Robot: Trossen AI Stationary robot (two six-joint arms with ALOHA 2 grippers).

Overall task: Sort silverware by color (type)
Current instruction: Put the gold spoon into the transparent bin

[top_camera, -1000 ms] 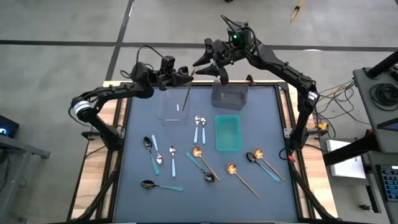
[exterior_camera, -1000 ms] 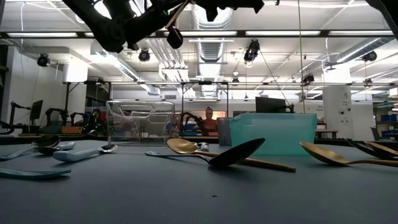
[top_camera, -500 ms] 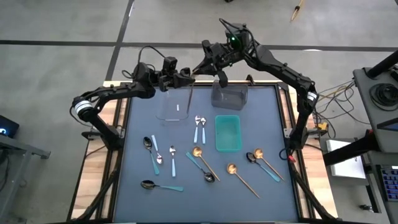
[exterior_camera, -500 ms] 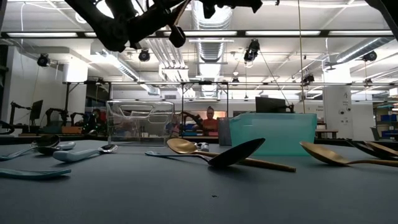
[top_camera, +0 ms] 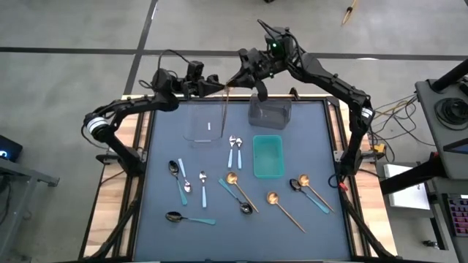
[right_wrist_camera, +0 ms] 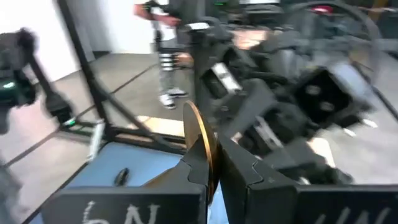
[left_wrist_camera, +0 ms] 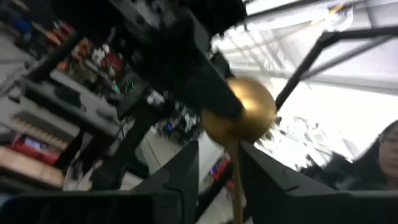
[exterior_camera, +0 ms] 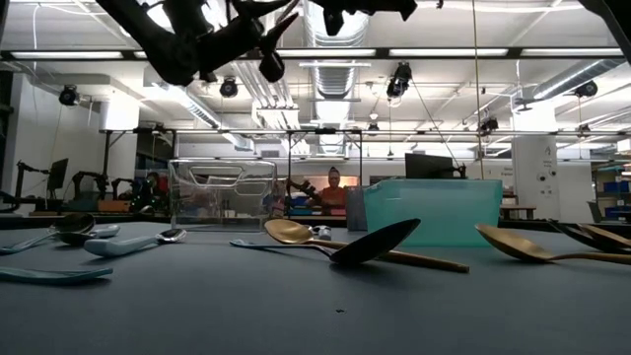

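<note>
Glossy gold metal spoon [left_wrist_camera: 239, 112]; clear plastic bin [top_camera: 204, 123]; matt dark table mat [top_camera: 219, 234].

Right pincer [top_camera: 235, 79] clamped gold spoon [top_camera: 224, 109]; left pincer [top_camera: 216, 83] released.

A grey concrete floor [top_camera: 73, 29] surrounds the table; strip lights [exterior_camera: 434, 52] line the workshop ceiling.

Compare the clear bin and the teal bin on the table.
1. The clear bin is see-through; the teal bin is opaque.
2. The clear bin looks empty; the teal bin looks empty.
3. The clear bin sits by the far edge on the left arm's side; the teal bin sits nearer the middle, just in front of the grey bin.

Both are open-topped and rectangular.
</note>
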